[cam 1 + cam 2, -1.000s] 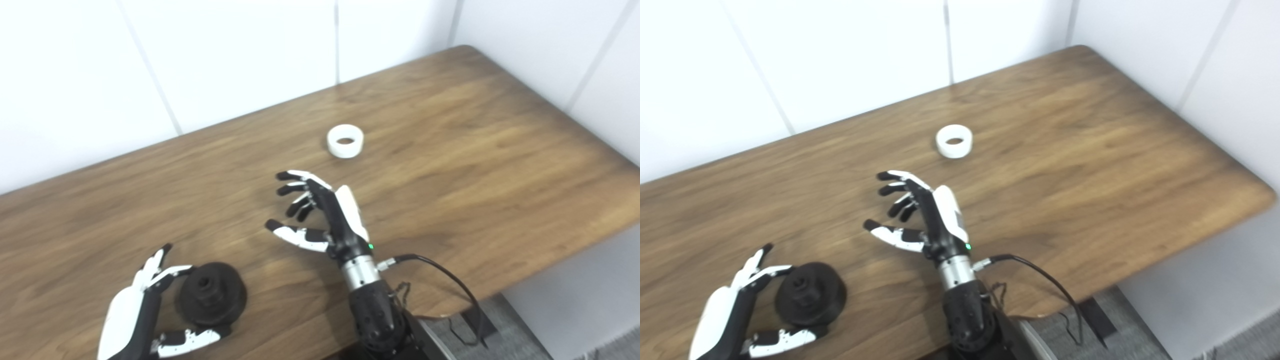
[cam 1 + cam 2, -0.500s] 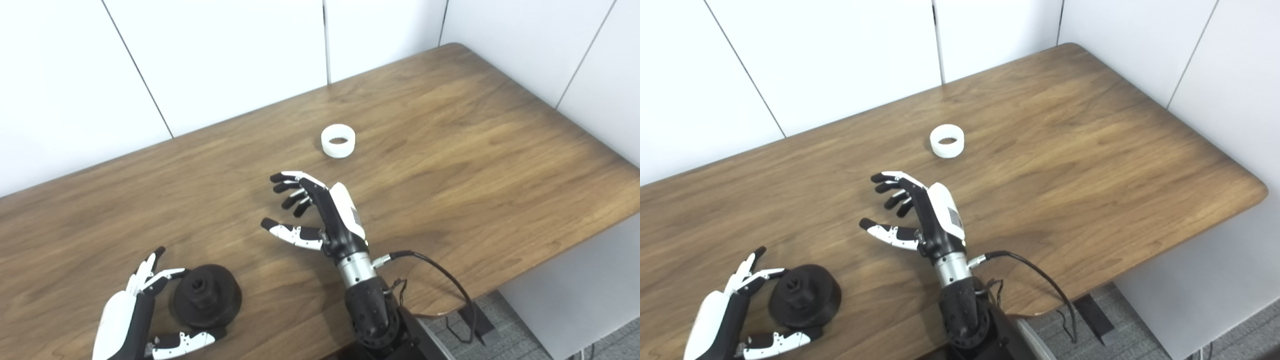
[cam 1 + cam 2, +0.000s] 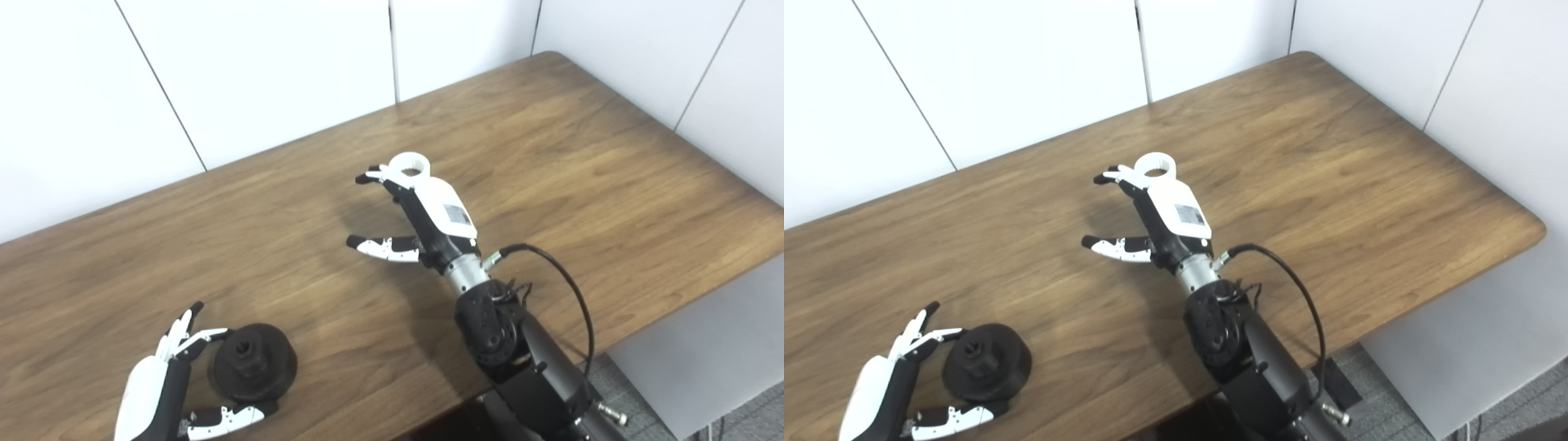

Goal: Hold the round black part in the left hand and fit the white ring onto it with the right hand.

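The white ring [image 3: 409, 164] sits on the brown wooden tabletop [image 3: 612, 159], near the far middle. It is a short, thick band with a round hole and smooth, hard-looking sides, maybe plastic. It looks light and stiff, so it should not bend when squeezed. Its smooth wall could slip, so a good way to hold it is to pinch the outside wall from two sides, with the thumb on one side and the fingers on the other. That keeps the hole free for fitting.

The right hand [image 3: 429, 214] reaches out over the tabletop, with its fingers [image 3: 383, 176] right by the near side of the ring. The fingers are spread and the thumb sticks out to the side. It holds nothing. I cannot tell if a fingertip touches the ring.

The round black part [image 3: 253, 362] lies flat near the front left corner. It has a wide round bottom like a wheel, with a smaller raised middle and a hole in it. It looks dull, hard and heavier than the ring. The wide rim is the best place to hold it, so the raised middle stays clear for the ring.

The left hand [image 3: 162, 383] is curled loosely around the black part, fingers on one side and thumb on the other. The part rests on the tabletop, not yet lifted.
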Controlling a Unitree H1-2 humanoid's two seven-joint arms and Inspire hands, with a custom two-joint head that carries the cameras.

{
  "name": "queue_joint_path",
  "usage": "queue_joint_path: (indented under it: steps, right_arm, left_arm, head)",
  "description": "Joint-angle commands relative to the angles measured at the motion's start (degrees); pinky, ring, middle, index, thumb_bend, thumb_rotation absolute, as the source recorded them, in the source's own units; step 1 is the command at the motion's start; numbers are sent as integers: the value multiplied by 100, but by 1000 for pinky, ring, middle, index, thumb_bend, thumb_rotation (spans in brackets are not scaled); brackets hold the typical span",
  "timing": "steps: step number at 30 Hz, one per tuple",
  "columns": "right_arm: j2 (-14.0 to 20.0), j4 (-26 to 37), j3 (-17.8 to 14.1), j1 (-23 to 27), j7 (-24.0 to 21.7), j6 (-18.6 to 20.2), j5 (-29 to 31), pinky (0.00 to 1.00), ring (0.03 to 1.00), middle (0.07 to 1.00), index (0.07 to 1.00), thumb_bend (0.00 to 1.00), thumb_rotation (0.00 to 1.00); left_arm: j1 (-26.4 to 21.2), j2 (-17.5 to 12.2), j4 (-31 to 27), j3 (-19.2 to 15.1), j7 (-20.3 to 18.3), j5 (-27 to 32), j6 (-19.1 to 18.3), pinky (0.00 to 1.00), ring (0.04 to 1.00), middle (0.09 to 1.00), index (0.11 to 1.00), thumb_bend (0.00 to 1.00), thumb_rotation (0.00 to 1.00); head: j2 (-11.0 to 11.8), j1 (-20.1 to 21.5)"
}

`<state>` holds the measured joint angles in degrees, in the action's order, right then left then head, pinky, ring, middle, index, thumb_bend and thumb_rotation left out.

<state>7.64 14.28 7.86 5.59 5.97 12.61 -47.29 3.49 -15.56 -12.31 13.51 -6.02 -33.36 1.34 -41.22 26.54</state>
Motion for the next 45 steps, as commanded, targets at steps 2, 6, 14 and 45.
queue_joint_path:
  steps: [2, 6, 14, 45]
  right_arm:
    - [156, 232, -103, 385, -28, 21, -141, 774, 912, 919, 795, 700, 416]
    - [257, 58, -182, 593, 34, -11, -166, 808, 917, 919, 820, 688, 418]
    - [366, -237, -198, 943, -169, 370, -399, 914, 972, 980, 877, 709, 486]
    - [1122, -1950, -125, 1912, -1075, 1425, -623, 967, 1000, 1000, 927, 951, 707]
  left_arm:
    - [-139, -9, -13, -23, 44, 10, 142, 1000, 1000, 1000, 604, 886, 276]
    - [-141, -3, 34, -34, 76, 29, 186, 1000, 1000, 1000, 603, 891, 282]
    - [-122, -28, -20, -39, 41, 4, 155, 1000, 1000, 1000, 605, 892, 293]
    - [-38, -29, -161, -35, 18, 0, 141, 1000, 1000, 1000, 604, 879, 275]
  head:
    - [5, -14]
    - [10, -50]
    - [-11, -105]
    - [-110, -256]
